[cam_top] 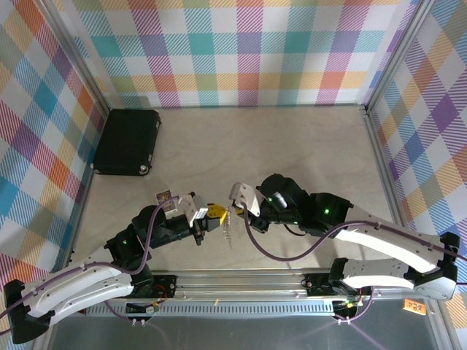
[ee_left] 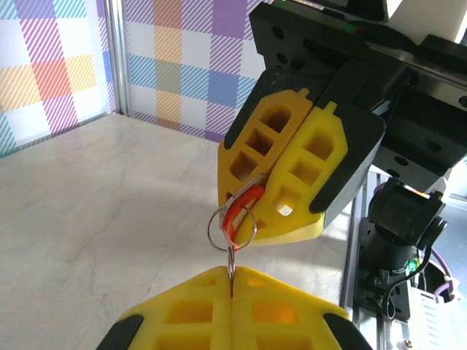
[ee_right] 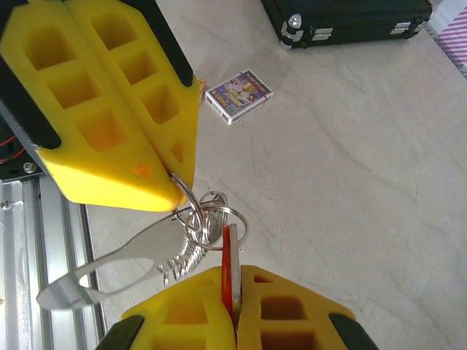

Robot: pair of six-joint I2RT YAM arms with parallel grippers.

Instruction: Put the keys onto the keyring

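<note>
The red key (ee_right: 229,266) stands edge-on between my right gripper's (ee_right: 235,275) yellow fingers, which are shut on it. Its upper end sits within the outline of a small silver ring (ee_right: 219,222) of the keyring (ee_right: 179,251), whose silver chain and long metal clip hang below. My left gripper (ee_right: 177,186) is shut on the keyring. In the left wrist view, my left gripper (ee_left: 231,275) pinches the ring (ee_left: 232,227), and my right gripper (ee_left: 252,208) holds the red key (ee_left: 243,205) against it. From above, both grippers (cam_top: 214,214) (cam_top: 236,208) meet with the keyring (cam_top: 229,230) dangling between.
A black case (cam_top: 128,141) lies at the back left. A small card deck (cam_top: 165,198) rests just left of the left gripper. An aluminium rail (cam_top: 241,281) runs along the near table edge. Checkered walls close three sides.
</note>
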